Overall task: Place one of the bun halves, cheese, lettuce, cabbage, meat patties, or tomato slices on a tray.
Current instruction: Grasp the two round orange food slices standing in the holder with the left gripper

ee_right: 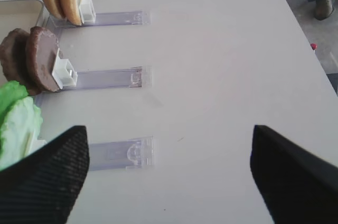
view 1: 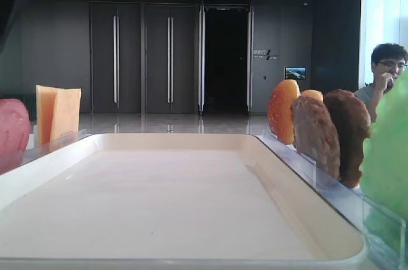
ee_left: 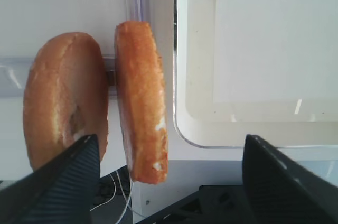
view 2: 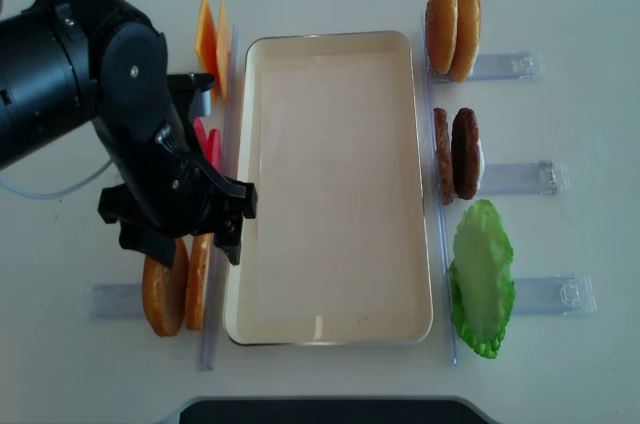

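The tray (view 2: 335,189) lies lengthwise in the middle of the table (view 2: 560,4) and holds nothing; its cream floor is bare from rim to rim.

Left of the tray, clear racks (view 2: 112,298) hold food on edge: two cheese slices (view 2: 209,39) by the far corner, two tomato slices (view 2: 210,142) partly hidden under the left arm beside the long side, and two buns (view 2: 178,289) by the near corner.

Right of the tray, three more racks carry a second pair of buns (view 2: 452,29) at the far end, two patties (view 2: 457,154) at the middle, and green lettuce (view 2: 481,279) at the near end, all standing just beside the tray's rim.

The left gripper (view 2: 181,234) hangs above the near-left buns with its fingers (ee_left: 63,182) spread wide, one over the left bun and the other over the tray, touching neither so far as the wrist view shows.

The right gripper (ee_right: 169,176) hovers over bare table right of the tray, near the lettuce rack, fingers well apart and holding nothing.
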Robot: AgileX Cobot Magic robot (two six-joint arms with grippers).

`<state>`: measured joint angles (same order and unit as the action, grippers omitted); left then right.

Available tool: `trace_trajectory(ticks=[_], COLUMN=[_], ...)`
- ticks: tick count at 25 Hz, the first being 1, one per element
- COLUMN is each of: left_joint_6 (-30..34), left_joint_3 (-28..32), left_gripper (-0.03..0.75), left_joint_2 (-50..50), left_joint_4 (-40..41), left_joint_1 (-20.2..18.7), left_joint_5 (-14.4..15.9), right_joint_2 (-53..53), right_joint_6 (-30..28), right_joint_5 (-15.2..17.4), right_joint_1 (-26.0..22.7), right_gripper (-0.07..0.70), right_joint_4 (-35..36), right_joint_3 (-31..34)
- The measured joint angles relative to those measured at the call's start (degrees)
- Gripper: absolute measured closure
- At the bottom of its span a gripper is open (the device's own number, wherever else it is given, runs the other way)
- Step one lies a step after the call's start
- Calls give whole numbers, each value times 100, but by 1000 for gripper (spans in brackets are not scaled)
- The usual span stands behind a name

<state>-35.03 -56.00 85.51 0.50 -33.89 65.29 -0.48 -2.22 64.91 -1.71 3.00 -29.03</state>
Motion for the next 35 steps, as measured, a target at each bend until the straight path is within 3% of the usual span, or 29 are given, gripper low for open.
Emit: trace_trajectory(ticks=[20,35], left_joint_6=[157,157], left_joint_3=[0,0], left_gripper=[73,73], left_joint_2=[338,338], left_joint_4=[-114,-92], left_joint_1=[-6,-6], left_joint_5=[-144,-51], right_joint_2=[0,0], right_joint_6=[0,0], right_joint_5=[0,0], right_joint_1=[0,0], right_gripper=[42,42], right_joint_4=[0,0], right_joint_3=[0,0])
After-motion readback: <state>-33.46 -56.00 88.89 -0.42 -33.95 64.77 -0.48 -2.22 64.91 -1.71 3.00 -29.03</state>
